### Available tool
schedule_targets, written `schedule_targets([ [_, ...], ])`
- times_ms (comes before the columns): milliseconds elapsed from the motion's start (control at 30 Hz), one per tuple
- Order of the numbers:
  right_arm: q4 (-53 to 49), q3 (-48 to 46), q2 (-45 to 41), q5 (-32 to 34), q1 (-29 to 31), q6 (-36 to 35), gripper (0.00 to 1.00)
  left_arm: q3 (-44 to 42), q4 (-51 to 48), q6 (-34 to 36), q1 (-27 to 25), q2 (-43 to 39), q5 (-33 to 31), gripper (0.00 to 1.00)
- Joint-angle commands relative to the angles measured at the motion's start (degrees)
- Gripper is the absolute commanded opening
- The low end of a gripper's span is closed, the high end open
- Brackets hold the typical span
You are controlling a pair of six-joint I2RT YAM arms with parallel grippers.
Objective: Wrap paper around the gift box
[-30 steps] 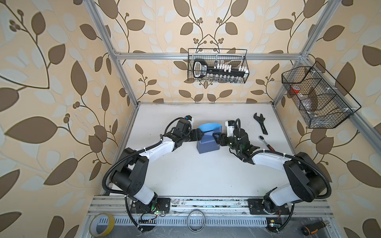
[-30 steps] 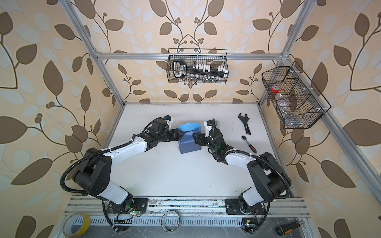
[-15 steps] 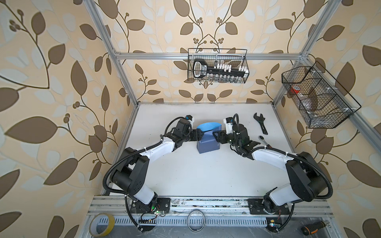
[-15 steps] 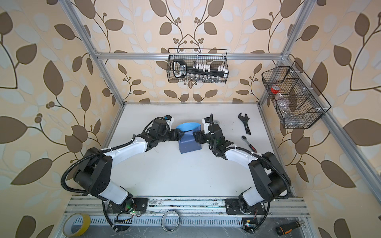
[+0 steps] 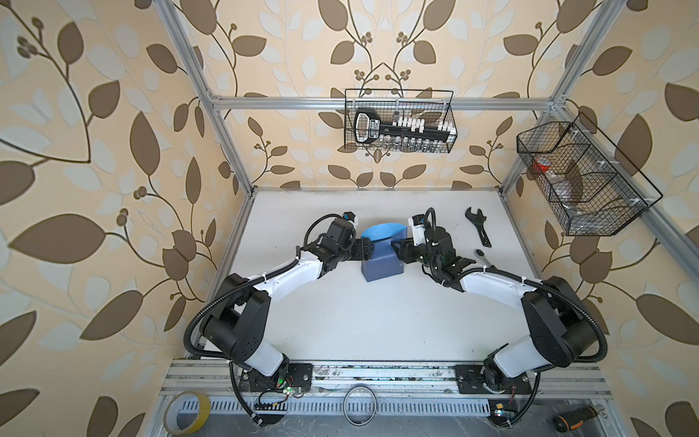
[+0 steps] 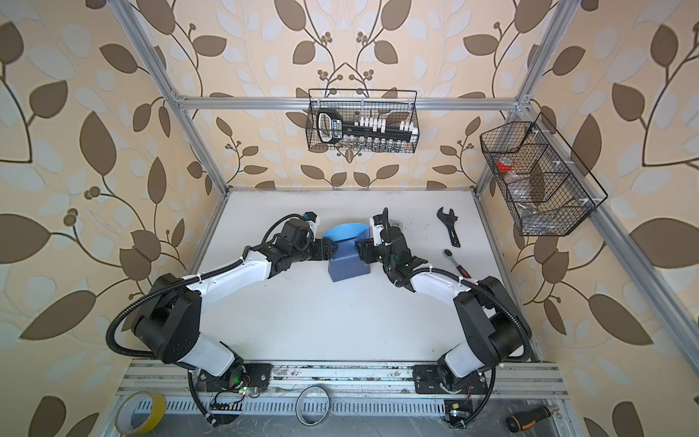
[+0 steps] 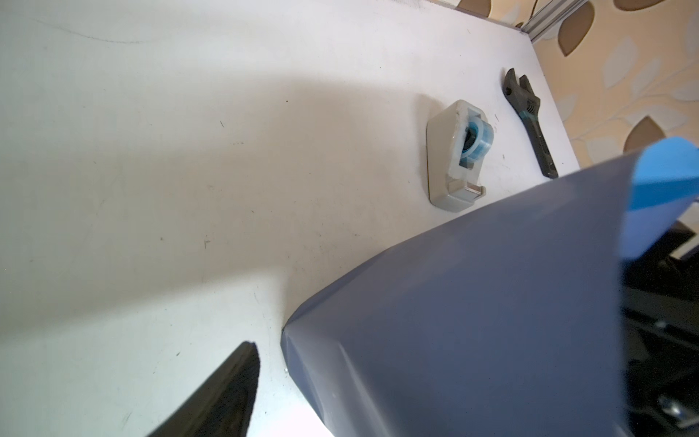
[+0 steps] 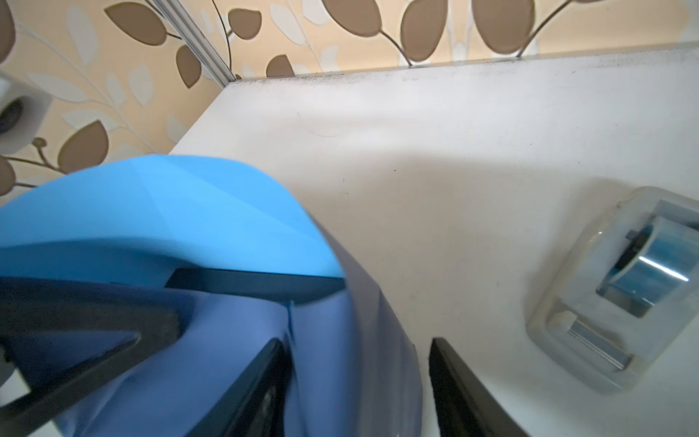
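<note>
Left claw point(image 5: 365, 251) and right claw point(image 5: 397, 249), jaws apart, flank the paper point(image 5: 382, 261) draped over the gift box point(image 8: 257, 283) in the middle of the table point(image 5: 340, 321); closing the right claw askew on the loose fold could tear or shift the paper.

On the white table point(image 6: 321, 321) the paper point(image 6: 350, 266) stands folded into a boxy slate-blue block, and a flap curling up at its back shows the light sky-blue face. The left gripper point(image 6: 333, 252) meets the block's left side and the right gripper point(image 6: 359, 250) its right side; their jaws are too small to read here. An adjustable wrench point(image 6: 449, 227) and a ratchet point(image 6: 456, 262) lie to the right, apart from each other. A wire basket point(image 6: 314, 113) hangs on the back rail, a second wire basket point(image 6: 548, 223) on the right wall. A yellow tape roll point(image 6: 140, 412) and a screwdriver point(image 6: 529, 416) lie in front of the arms' bases.
</note>
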Motion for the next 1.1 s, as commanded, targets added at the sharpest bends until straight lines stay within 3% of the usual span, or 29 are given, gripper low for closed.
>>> schedule_targets([
  [0,-4.07,-0.65,1.12,2.92,0.03,-1.83,0.62,1.98,-5.34,2.76,-1.19,-0.97,-6.66,0.68],
  [633,-3.10,-2.04,-0.46,3.36,2.22,-0.34,0.61,5.89,-6.98,8.75,-5.46,1.05,-19.82,0.33],
  [1067,-9.41,4.33,-3.62,7.75,1.61,-5.46,0.70,5.68,-5.66,9.70,-5.98,4.43,-19.61,0.26],
])
